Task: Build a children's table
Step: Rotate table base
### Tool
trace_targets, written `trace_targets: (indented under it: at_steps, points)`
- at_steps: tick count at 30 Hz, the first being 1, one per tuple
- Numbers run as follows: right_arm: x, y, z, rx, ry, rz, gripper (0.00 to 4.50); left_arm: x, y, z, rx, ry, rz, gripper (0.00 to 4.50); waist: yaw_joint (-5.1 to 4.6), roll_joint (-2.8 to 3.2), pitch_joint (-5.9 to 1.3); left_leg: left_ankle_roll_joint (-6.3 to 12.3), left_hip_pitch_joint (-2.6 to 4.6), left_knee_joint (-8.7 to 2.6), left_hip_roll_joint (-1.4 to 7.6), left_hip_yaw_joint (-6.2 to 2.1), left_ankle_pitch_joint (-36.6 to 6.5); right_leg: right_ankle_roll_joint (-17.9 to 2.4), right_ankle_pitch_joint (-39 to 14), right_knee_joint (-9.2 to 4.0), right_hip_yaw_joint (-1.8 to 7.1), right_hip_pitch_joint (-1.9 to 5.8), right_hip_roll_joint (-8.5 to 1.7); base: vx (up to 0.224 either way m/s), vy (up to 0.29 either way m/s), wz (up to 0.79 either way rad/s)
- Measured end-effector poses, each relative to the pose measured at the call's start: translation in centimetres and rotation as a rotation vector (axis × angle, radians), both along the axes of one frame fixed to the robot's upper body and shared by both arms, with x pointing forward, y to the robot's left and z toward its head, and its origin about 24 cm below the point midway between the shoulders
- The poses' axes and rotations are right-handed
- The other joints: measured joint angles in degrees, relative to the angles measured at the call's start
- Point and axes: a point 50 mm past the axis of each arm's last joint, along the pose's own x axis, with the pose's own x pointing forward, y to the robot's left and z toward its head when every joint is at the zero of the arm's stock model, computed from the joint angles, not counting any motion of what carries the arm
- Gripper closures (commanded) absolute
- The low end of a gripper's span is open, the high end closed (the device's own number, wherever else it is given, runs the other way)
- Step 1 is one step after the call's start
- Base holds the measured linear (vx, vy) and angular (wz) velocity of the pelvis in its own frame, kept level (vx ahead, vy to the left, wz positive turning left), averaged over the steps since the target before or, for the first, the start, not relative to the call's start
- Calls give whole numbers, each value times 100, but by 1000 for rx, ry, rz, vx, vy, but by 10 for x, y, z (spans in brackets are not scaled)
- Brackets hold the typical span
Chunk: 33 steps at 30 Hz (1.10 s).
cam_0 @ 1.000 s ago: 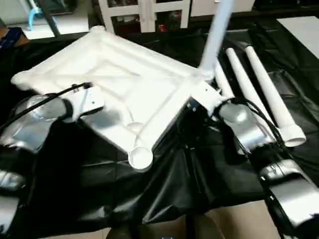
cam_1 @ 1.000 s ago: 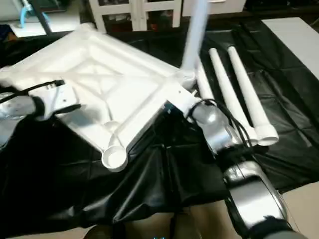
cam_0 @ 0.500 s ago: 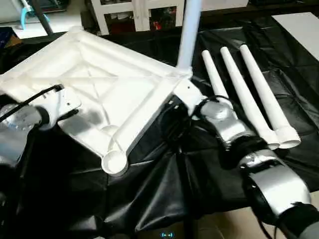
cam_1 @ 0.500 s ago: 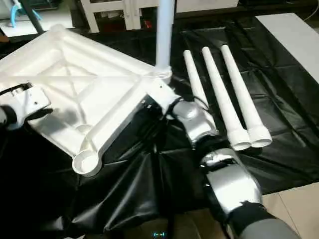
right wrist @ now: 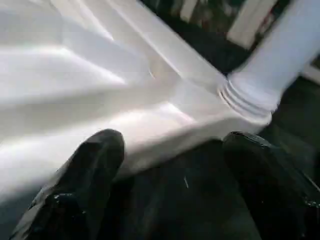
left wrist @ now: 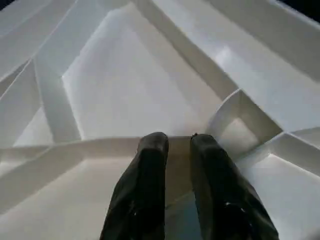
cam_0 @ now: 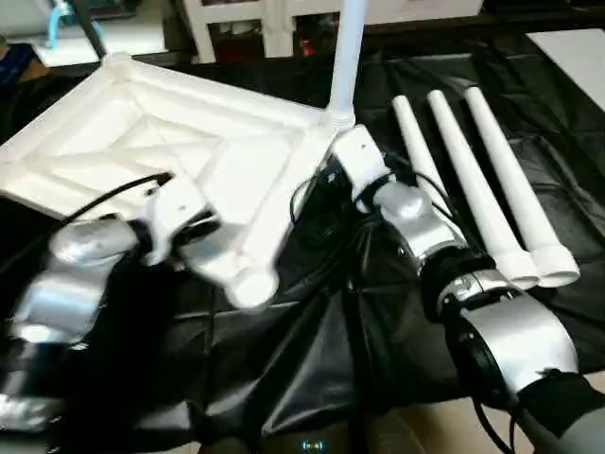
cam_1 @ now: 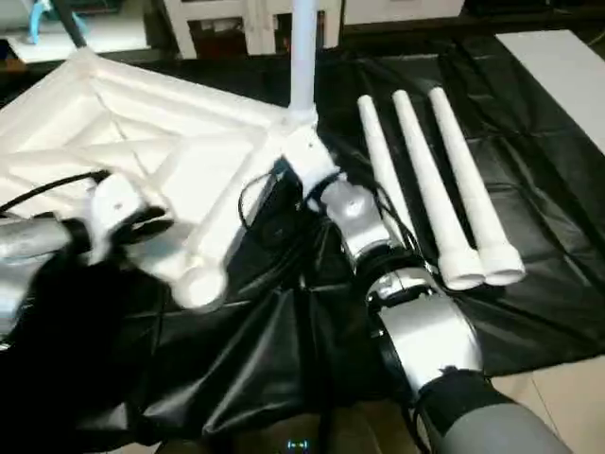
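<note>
The children's table top (cam_0: 123,142) lies upside down and tilted on the black cloth, its X-ribbed underside facing up. One white leg (cam_0: 346,57) stands upright in the far right corner socket. Three more legs (cam_0: 482,180) lie side by side to the right. My left gripper (cam_0: 194,222) is nearly shut over the top's underside, by the near rim; its fingers (left wrist: 150,170) stand close together against a rib. My right gripper (right wrist: 175,165) is open, its fingers (right wrist: 95,165) spread just under the rim, beside the socket that holds the upright leg (right wrist: 280,65). The near corner socket (cam_0: 248,284) looks blurred.
A black cloth (cam_0: 312,359) covers the work surface and hangs in folds at the front. A white shelving unit (cam_0: 265,19) stands behind the top. A white board (cam_0: 577,47) lies at the far right. Bare floor (cam_1: 567,388) shows at the front right.
The whole picture has shifted, so the camera moved. The table top has turned a little, and its near corner now sits closer to my left gripper. Both grippers keep their states.
</note>
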Motion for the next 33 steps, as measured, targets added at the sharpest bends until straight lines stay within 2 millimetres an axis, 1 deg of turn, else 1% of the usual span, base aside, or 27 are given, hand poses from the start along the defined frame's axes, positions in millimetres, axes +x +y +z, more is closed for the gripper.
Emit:
trace_targets:
  at_steps: [2, 3, 4, 6, 7, 9, 11, 12, 14, 17, 18, 19, 21, 23, 25, 27, 28, 30, 32, 33]
  points:
    - [0, 2, 4, 14, -27, 9, 81, 7, -8, 4, -53, -35, 9, 353, 31, -8, 5, 1, -23, 3, 1, -1, 0, 0, 0, -2, -7, -12, 0, 0, 0, 0]
    - [0, 2, 6, 28, -37, 9, 81, 11, -12, 12, -86, -75, 16, 353, 60, -19, 12, 2, -55, 13, 5, 0, 2, -1, 0, 1, -11, -31, 0, 0, 0, 0]
    - [0, 1, 7, 42, -39, 8, 81, 14, -11, 20, -101, -108, 28, 353, 78, -27, 12, 22, -80, 21, 5, 0, 13, -4, 2, 7, -8, -57, 0, 0, 0, 0]
    - [1, -4, 9, 54, -51, 9, 81, 19, -4, 40, -117, -179, 54, 353, 105, -27, 12, 34, -133, 37, 4, -2, 18, -8, 5, 10, -10, -96, -1, 0, 0, 0]
    - [1, -7, 10, 59, -56, 6, 81, 20, 0, 46, -121, -200, 66, 353, 113, -27, 12, 38, -138, 42, 4, -1, 16, -8, 5, 10, -10, -98, -1, 0, 0, 0]
    - [1, -14, 15, 82, -82, 25, 81, 19, 9, 55, -102, -223, 83, 353, 119, -27, 12, 46, -142, 45, 5, -2, 11, -9, 5, 8, -11, -99, -2, 0, 0, 0]
    - [-1, -18, 19, 114, -102, 57, 81, 18, 16, 59, -77, -228, 94, 353, 135, -28, 12, 47, -142, 47, 7, -2, 10, -8, 4, 10, -17, -99, -1, 0, 0, 0]
    - [-5, -19, 23, 141, -117, 110, 81, 15, 22, 60, -51, -217, 78, 353, 155, -28, 12, 48, -142, 47, 11, -2, 10, -9, 4, 9, -23, -99, 1, 0, 0, 0]
    - [-13, -21, 26, 172, -132, 184, 81, 9, 29, 57, -21, -182, 49, 353, 184, -27, 12, 47, -140, 49, 14, -4, 10, -10, 3, 14, -26, -99, 1, 0, 0, 0]
    - [-34, -35, 30, 206, -136, 271, 81, -3, 28, 48, -43, -87, -39, 353, 281, -19, 16, 45, -144, 59, 13, -8, 11, -10, 4, 15, -26, -98, 1, 0, 0, 0]
    - [-43, -42, 34, 209, -131, 287, 81, -10, 28, 42, -51, -28, -79, 353, 314, -13, 18, 44, -146, 67, 13, -9, 11, -10, 4, 19, -20, -98, -1, 0, 0, 0]
    - [-49, -48, 37, 209, -139, 296, 81, -17, 30, 37, -46, 20, -108, 353, 326, -4, 22, 42, -143, 70, 12, -11, 10, -12, 5, 17, -19, -94, -1, 0, 0, 0]
    - [-58, -56, 48, 205, -156, 299, 81, -27, 33, 28, -31, 110, -144, 353, 326, 19, 22, 21, -138, 74, 10, -9, 6, -23, 13, 20, -12, -93, -2, 0, 0, 0]
    - [-67, -61, 56, 207, -180, 299, 81, -33, 36, 25, -3, 144, -159, 353, 326, 28, 16, 1, -125, 75, 10, -10, 2, -23, 14, 32, -11, -84, -1, 0, 0, 0]
    - [-87, -70, 56, 177, -188, 296, 81, -40, 45, 25, 43, 181, -159, 353, 337, 34, 13, -5, -112, 72, 12, -11, 4, -20, 12, 36, -12, -70, 1, 0, 0, 0]
    - [-99, -82, 49, 157, -153, 260, 81, -47, 52, 21, 69, 242, -153, 353, 325, 50, 5, -7, -96, 72, 9, -13, 6, -19, 13, 38, -2, -58, 1, 0, 0, 0]
    - [-103, -86, 48, 150, -139, 245, 81, -50, 51, 19, 70, 262, -165, 353, 317, 57, 2, -7, -93, 72, 6, -12, 6, -19, 13, 39, 5, -58, -1, 0, 0, 0]
    - [-115, -95, 48, 130, -112, 202, 81, -58, 41, 12, 61, 307, -216, 353, 309, 68, -4, -8, -82, 74, 5, -9, 6, -19, 14, 39, 11, -47, -2, 0, 0, 0]
    - [-120, -99, 52, 127, -105, 180, 81, -58, 31, 6, 46, 323, -241, 353, 300, 72, -6, -8, -66, 74, 5, -10, 6, -18, 14, 39, 8, -31, -1, 0, 0, 0]
    - [-122, -99, 56, 126, -110, 175, 81, -58, 24, 2, 35, 321, -252, 353, 291, 75, -8, -8, -41, 73, 6, -11, 6, -17, 14, 40, 7, -9, 0, 0, 0, 0]
